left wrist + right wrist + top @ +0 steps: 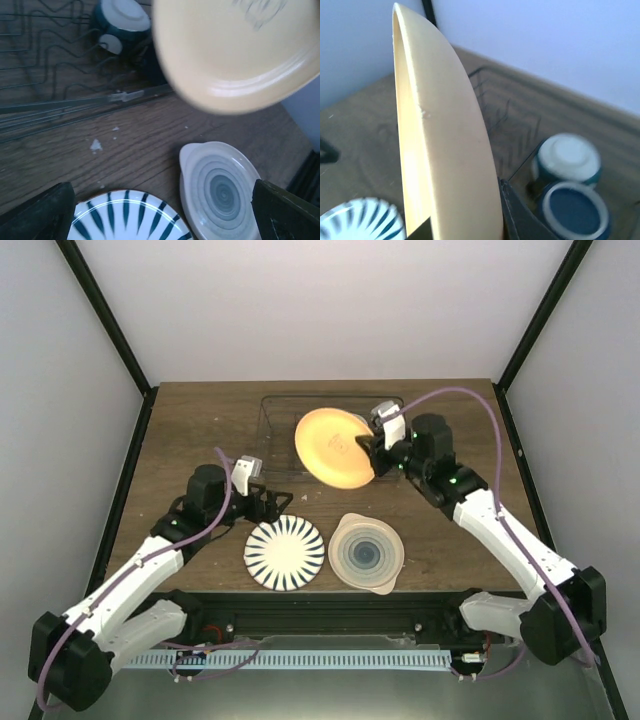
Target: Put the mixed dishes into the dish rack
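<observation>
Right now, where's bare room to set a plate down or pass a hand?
Free: table left of the dish rack; the rack's left wire dividers. Crowded: near centre, striped plate beside blue-ringed plate, left jaws close by; two small dishes in the rack, by the held orange plate.

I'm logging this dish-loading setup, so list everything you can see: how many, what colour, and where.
orange plate: one, orange, held on edge above the dish rack
dish rack: one, dark wire, at the far middle of the table
mug: one, dark blue with a white top, inside the rack
second mug: one, dark blue, upside down with a pale ring on its base, in the rack beside the first mug
striped plate: one, black and white, flat on the table, near middle
blue-ringed plate: one, pale, flat just right of the striped plate
table: one, brown wood
left gripper: open, empty, above the striped plate
right gripper: shut on the orange plate's edge
</observation>
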Robot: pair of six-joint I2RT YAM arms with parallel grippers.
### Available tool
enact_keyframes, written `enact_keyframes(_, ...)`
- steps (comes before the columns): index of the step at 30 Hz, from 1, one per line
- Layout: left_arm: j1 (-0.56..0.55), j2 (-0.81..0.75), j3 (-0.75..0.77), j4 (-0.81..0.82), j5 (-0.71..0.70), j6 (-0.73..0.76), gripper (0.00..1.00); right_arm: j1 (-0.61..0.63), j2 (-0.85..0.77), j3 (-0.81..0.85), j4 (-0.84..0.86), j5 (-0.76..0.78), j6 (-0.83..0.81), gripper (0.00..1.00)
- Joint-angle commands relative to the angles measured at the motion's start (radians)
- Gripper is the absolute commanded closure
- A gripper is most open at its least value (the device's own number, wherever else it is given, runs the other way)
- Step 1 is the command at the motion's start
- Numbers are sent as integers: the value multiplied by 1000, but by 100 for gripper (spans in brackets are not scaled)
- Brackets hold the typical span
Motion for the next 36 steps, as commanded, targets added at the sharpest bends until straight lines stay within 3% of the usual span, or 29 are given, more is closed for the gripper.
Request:
enact_keyframes(1,0,-51,49,-139,-128,7,2,-44,30,100,197,36,-167,99)
enact_keyframes(8,0,-120,66,-176,-126,20,1,-48,175,198,465,-31,-417,99)
enact_keyframes(14,0,-125,57,-166,-122,19,1,-53,407,380,408,-85,-572,99)
enact_keyframes(22,4,-100,41,-154,-153,17,1,-55,599,430,519,-46,-745,99)
enact_keyframes(36,57,-47,34,-128,-109,18,1,-73,752,511,561,-91,-853,99)
